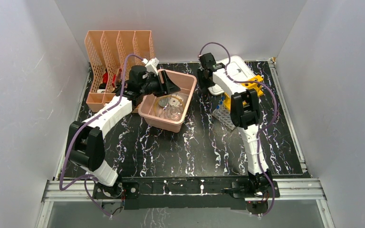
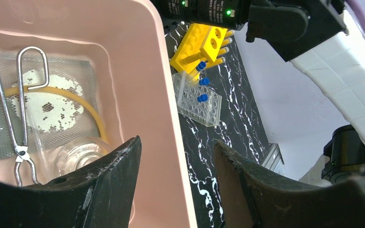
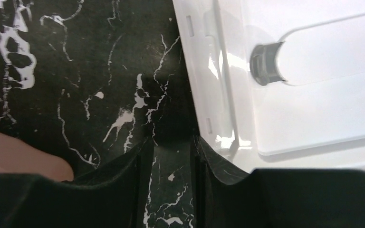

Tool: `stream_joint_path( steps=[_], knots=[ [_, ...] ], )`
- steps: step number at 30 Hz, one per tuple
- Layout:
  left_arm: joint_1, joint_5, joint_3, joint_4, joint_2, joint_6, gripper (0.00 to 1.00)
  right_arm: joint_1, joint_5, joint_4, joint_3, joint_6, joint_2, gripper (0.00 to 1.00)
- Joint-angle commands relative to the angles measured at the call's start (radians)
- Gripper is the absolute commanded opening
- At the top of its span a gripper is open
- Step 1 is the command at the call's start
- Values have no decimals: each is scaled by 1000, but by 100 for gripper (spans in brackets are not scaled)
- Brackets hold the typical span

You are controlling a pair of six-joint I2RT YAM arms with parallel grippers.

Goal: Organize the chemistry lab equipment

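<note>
My left gripper is open and is held in the air above the pink tub, neither pad touching it. In the tub lie metal tweezers, a yellow rubber tube, a wire gauze square and a clear glass dish. A yellow tube rack and a clear tube rack stand on the table beyond. My right gripper is low over the table beside the left edge of the white lid, narrowly open, with only bare table between its fingers.
The peach mesh file holder stands at the back left, behind my left arm. The pink tub sits mid-table, the white lid at the back right, with the yellow rack and clear rack under my right arm.
</note>
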Motion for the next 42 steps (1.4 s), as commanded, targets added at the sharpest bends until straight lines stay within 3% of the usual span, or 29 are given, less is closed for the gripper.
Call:
stream_joint_path(
  steps=[1, 8, 21, 28, 42],
  knots=[
    [10, 22, -11, 13, -53, 12, 56, -7, 56, 128, -92, -24, -73, 45],
    [12, 36, -14, 37, -39, -4, 56, -7, 79, 122, -103, -52, -79, 44],
    [15, 53, -10, 50, -31, -13, 56, -2, 34, 310, -248, -76, -255, 43],
    [15, 55, -5, 41, -39, -7, 56, -3, 75, 275, -212, -113, -189, 52],
    [19, 51, -9, 26, -47, 11, 56, -19, 97, 203, -154, -68, -73, 50]
  ],
)
